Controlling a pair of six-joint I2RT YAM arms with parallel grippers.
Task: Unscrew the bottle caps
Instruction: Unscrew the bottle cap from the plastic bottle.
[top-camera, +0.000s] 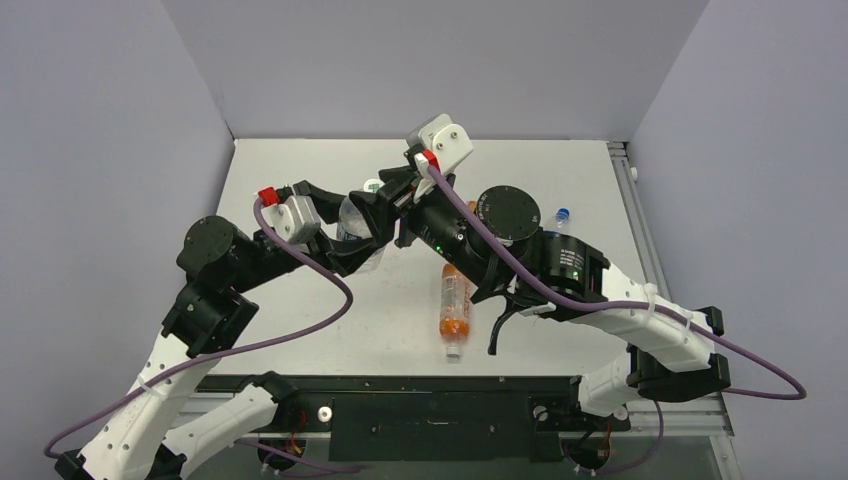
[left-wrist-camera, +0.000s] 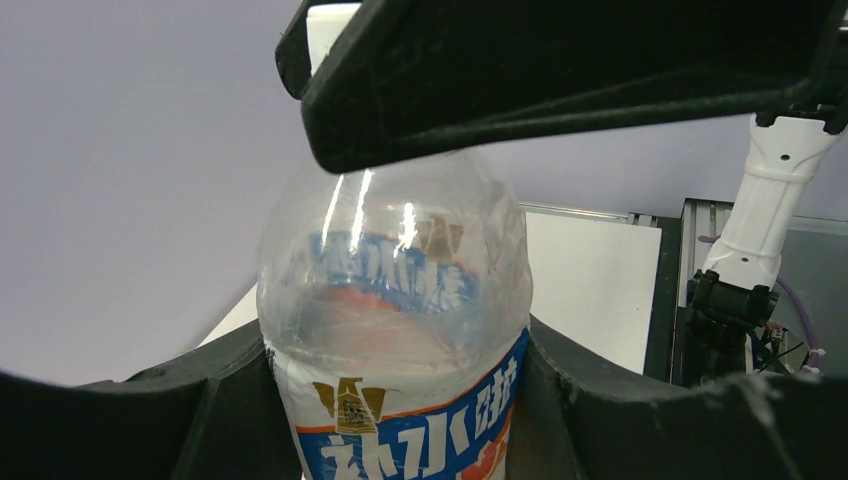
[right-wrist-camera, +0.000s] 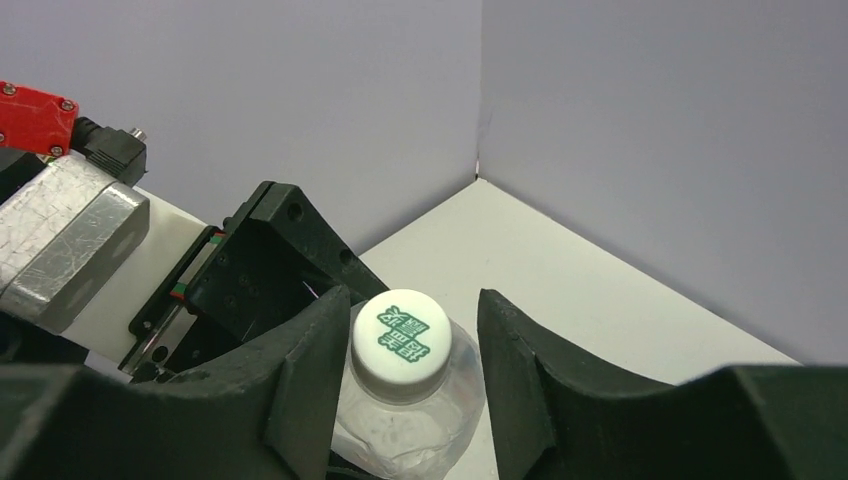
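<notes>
A clear bottle (left-wrist-camera: 395, 300) with a red-white-blue label stands upright, and my left gripper (left-wrist-camera: 395, 410) is shut on its body, fingers pressed to both sides. From above, this bottle (top-camera: 350, 220) is at mid-table in the left gripper (top-camera: 352, 238). Its white cap (right-wrist-camera: 403, 340) carries a green mark. My right gripper (right-wrist-camera: 410, 325) is open around that cap: the left finger (right-wrist-camera: 310, 370) touches it, while the right finger (right-wrist-camera: 510, 360) stands off with a gap. In the top view the cap (top-camera: 372, 185) sits just beside the right gripper (top-camera: 388, 197).
A slim orange bottle (top-camera: 455, 300) lies on the table under the right arm, its white cap (top-camera: 454, 350) pointing toward the near edge. A blue cap (top-camera: 562, 214) on a clear bottle shows at the right behind that arm.
</notes>
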